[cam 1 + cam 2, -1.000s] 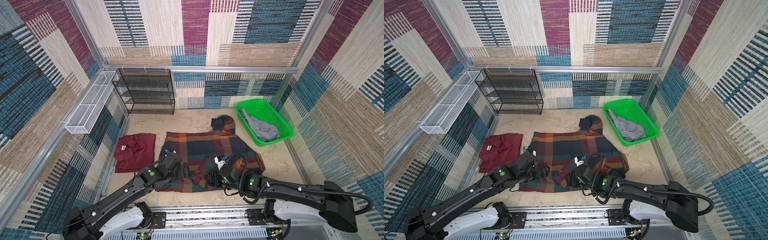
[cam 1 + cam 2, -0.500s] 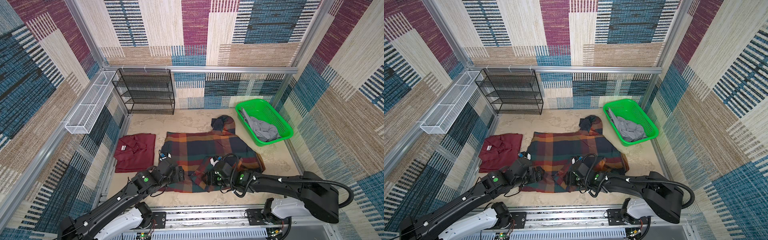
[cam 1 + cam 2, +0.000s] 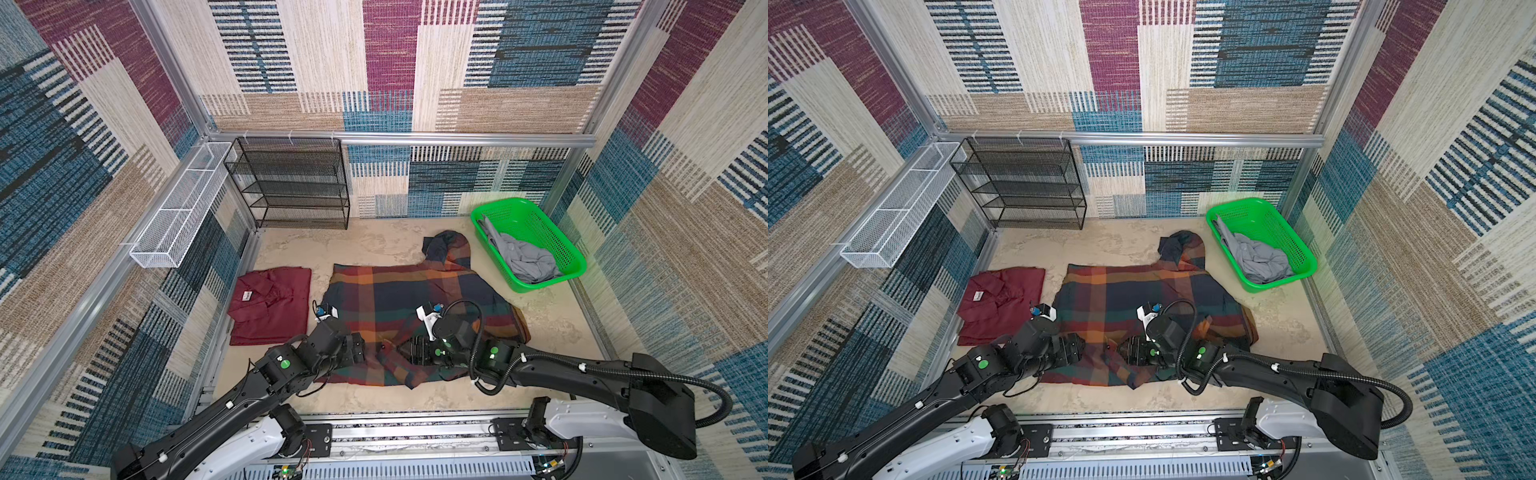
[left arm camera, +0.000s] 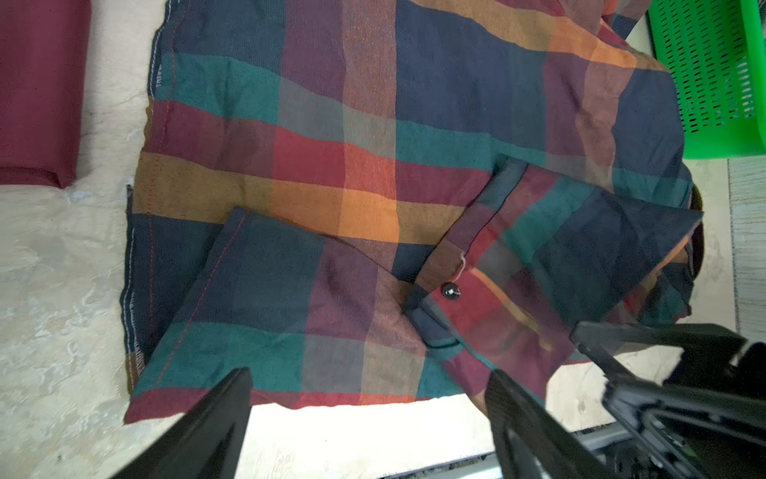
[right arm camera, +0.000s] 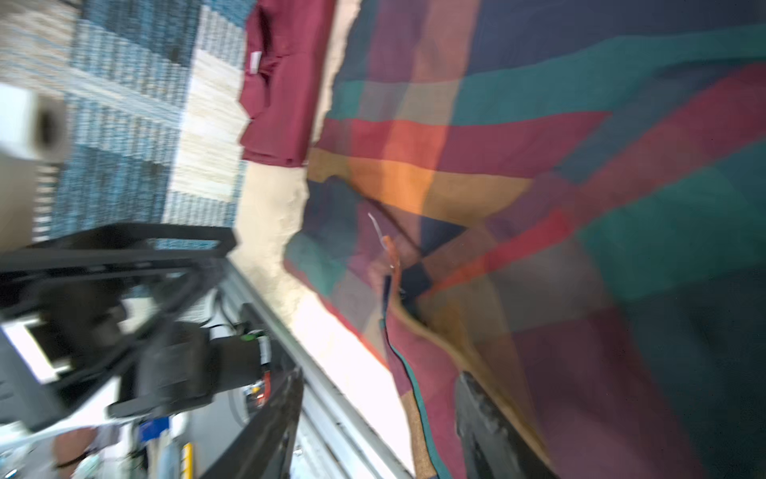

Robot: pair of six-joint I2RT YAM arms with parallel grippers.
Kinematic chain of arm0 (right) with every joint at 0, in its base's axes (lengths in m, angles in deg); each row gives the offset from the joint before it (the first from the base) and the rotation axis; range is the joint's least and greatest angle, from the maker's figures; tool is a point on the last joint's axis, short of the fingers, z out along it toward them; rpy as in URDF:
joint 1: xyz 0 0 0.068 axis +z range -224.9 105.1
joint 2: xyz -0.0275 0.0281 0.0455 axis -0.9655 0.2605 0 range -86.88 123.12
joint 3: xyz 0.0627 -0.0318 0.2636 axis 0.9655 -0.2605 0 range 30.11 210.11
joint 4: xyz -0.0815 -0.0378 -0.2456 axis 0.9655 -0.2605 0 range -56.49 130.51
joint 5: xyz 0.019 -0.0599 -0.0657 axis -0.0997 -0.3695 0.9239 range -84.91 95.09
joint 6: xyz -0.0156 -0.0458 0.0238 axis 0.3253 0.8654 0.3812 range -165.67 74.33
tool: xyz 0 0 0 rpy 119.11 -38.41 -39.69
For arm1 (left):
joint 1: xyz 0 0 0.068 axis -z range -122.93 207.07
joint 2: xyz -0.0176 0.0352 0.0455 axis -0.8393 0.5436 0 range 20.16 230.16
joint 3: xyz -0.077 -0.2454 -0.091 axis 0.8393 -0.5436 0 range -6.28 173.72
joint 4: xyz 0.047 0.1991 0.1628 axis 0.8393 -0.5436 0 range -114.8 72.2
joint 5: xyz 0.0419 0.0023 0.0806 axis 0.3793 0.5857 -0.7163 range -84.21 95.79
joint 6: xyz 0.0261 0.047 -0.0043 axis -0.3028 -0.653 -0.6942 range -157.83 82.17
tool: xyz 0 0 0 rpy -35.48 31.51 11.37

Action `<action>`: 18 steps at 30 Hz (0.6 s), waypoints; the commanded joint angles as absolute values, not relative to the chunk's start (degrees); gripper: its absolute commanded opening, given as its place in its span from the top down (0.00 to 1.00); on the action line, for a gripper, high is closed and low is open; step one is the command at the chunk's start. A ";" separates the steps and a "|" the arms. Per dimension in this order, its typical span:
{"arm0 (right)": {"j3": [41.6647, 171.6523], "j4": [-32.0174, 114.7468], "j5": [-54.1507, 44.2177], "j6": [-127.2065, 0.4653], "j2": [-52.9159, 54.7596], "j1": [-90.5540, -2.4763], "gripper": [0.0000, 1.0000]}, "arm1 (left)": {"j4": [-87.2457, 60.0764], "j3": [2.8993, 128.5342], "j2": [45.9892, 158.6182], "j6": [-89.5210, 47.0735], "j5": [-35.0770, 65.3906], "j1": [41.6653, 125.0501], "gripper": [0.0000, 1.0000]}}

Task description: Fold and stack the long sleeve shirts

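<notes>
The plaid shirt point(image 3: 407, 299) point(image 3: 1125, 299) lies spread on the table, with a cuffed sleeve folded over its near part point(image 4: 518, 257). A folded maroon shirt point(image 3: 270, 303) point(image 3: 1000, 303) lies to its left. The grey shirt point(image 3: 523, 259) point(image 3: 1258, 259) sits crumpled in the green basket point(image 3: 536, 216). My left gripper point(image 3: 357, 353) point(image 4: 369, 390) is open over the plaid shirt's near hem and holds nothing. My right gripper point(image 3: 409, 351) point(image 5: 379, 377) faces it, jaws apart, with the shirt's near edge point(image 5: 414, 394) lying between them.
A black wire shelf point(image 3: 299, 187) stands at the back left. A white wire basket point(image 3: 178, 208) hangs on the left wall. The metal front rail point(image 3: 395, 432) runs along the table's near edge. Patterned walls enclose the table.
The left gripper has drawn back a little toward the front edge. The right gripper has shifted left along the near hem and its jaws have narrowed slightly.
</notes>
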State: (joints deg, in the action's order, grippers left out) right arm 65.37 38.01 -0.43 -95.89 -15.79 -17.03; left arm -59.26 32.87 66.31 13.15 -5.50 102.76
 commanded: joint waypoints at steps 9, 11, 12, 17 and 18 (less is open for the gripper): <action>65.22 34.51 3.58 -94.67 -7.57 -17.07 0.39 | -58.29 31.09 66.14 13.88 -2.92 102.68 0.09; 65.39 38.00 -0.90 -94.37 -5.11 -17.00 0.40 | -58.32 30.79 65.94 14.11 -2.57 102.68 0.09; 65.28 40.00 -3.48 -94.48 -4.28 -16.98 0.40 | -58.46 30.72 65.78 14.22 -2.53 102.62 0.10; 68.33 46.66 -7.62 -91.92 -4.29 -12.01 0.40 | -61.21 31.15 63.42 14.79 -3.43 102.67 0.10; 69.57 46.80 -7.49 -91.01 -4.07 -10.86 0.41 | -61.83 31.41 62.54 14.97 -3.78 102.64 0.10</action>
